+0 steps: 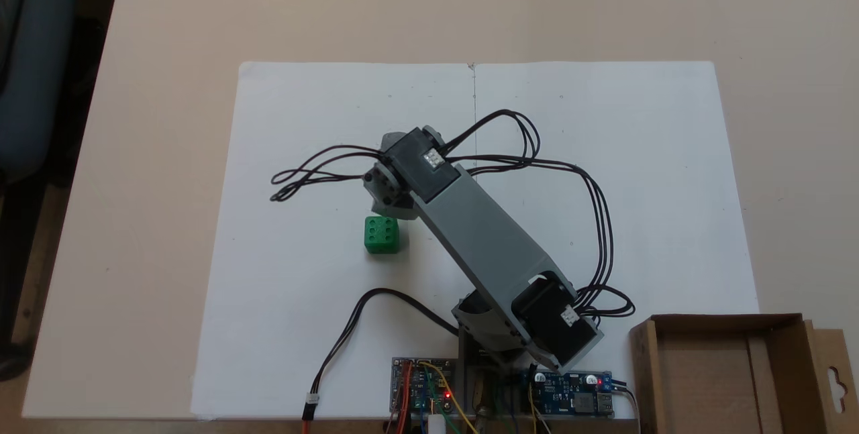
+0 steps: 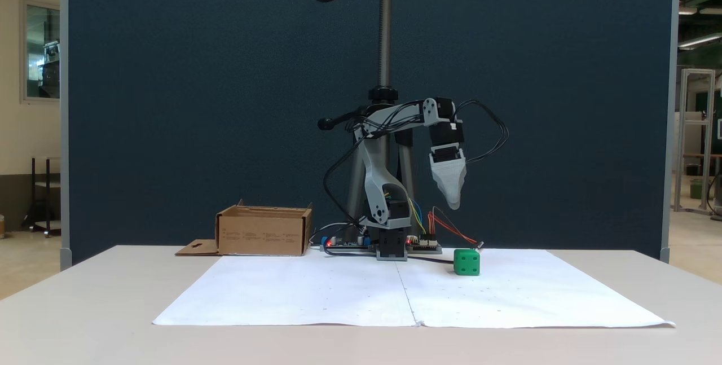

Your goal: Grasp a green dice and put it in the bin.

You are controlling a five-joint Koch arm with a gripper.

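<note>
The green dice (image 1: 381,235) lies on the white paper (image 1: 322,327), left of centre in the view from above, with its six-pip face up. In the side view the dice (image 2: 467,262) sits right of centre, free on the sheet. The gripper (image 2: 453,202) hangs above it, pointing down and well clear of it, though I cannot tell if it is lined up for a descent. I cannot tell if the jaws are apart or closed either (they show only as one tapered outline). The bin (image 1: 725,373) waits in the lower right corner of the top view, beside the arm's base, so the carry should be short.
</note>
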